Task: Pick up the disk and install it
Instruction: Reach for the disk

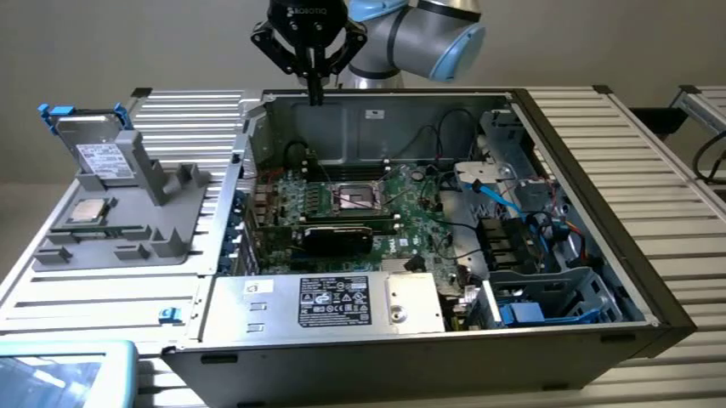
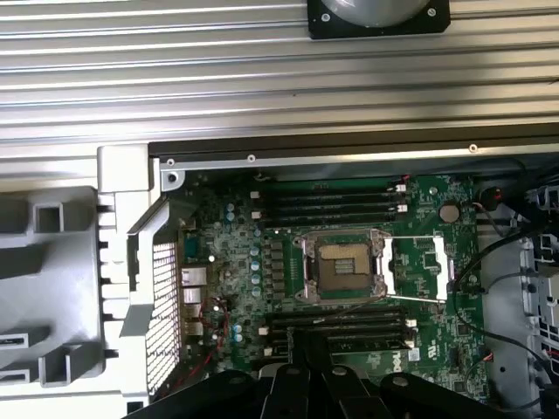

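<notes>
In the grey rack (image 1: 170, 195) at the exterior view's left, the silver disk (image 1: 100, 153) on edge, white-labelled, blue-framed; tool (image 1: 314, 92) closed, empty.

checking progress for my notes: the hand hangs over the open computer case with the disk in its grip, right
Wrong on the grip. The hand hangs over the open computer case shut and empty; the exterior view shows the disk standing in the grey holder at that view's left.

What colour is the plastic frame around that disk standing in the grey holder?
Blue, around the edges of the silver-grey disk; the exterior view shows it best.
</notes>
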